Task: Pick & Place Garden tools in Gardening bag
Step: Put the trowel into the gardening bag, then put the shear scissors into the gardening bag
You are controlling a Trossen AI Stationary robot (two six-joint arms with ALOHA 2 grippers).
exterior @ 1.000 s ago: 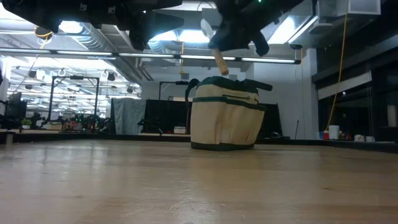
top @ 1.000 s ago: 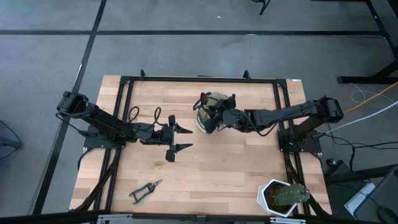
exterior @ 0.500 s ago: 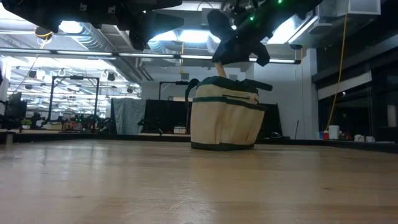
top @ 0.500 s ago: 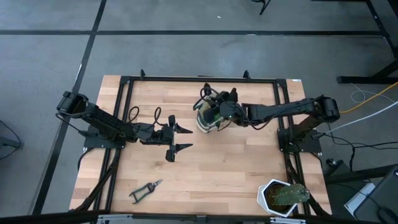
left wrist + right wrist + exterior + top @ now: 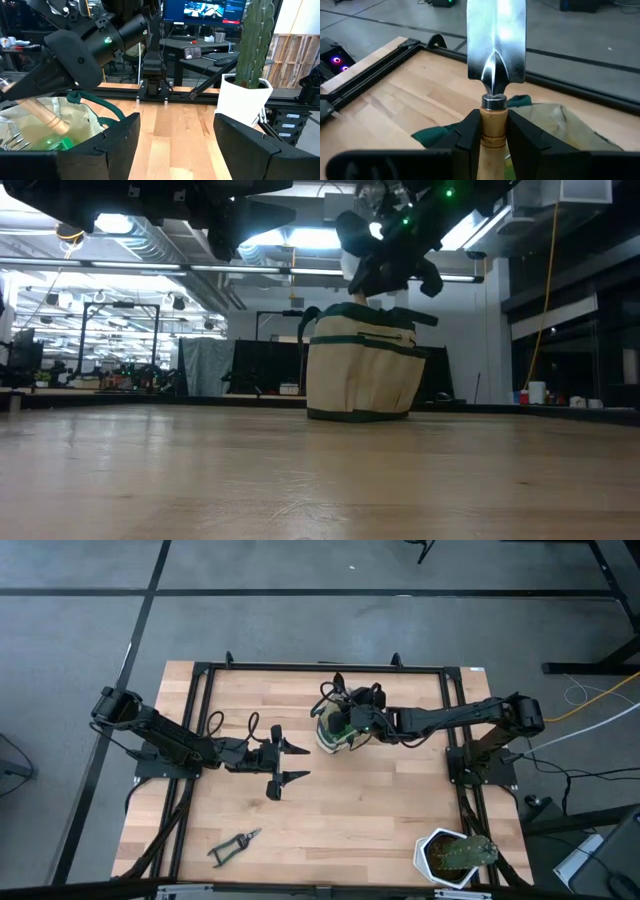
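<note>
The gardening bag (image 5: 333, 725) (image 5: 362, 365) stands upright on the table's far middle, and something green (image 5: 54, 144) lies inside it. My right gripper (image 5: 352, 722) (image 5: 493, 117) hovers over the bag's mouth, shut on the hand trowel (image 5: 496, 40). The pruning shears (image 5: 234, 845) lie flat near the table's near left edge. My left gripper (image 5: 288, 764) (image 5: 175, 150) hangs open and level left of the bag, with nothing between its fingers. My right gripper pinches the trowel's wooden handle (image 5: 493, 131) between its two fingers, just behind the metal collar at the blade. The fingers come from the table's right, slanting down, and cross the handle. The trowel is tilted, its blade higher. Its handle end (image 5: 56, 124) dips into the bag's mouth.
A white pot with a green cactus (image 5: 456, 855) (image 5: 249, 90) stands at the table's near right corner. A black frame (image 5: 300, 668) rims the table. Bare wood lies between the bag and the shears.
My right gripper has kept the trowel over the bag. It has sunk a little and rolled. The trowel's handle end, which hung above the bag's rim, now reaches down into the opening.
</note>
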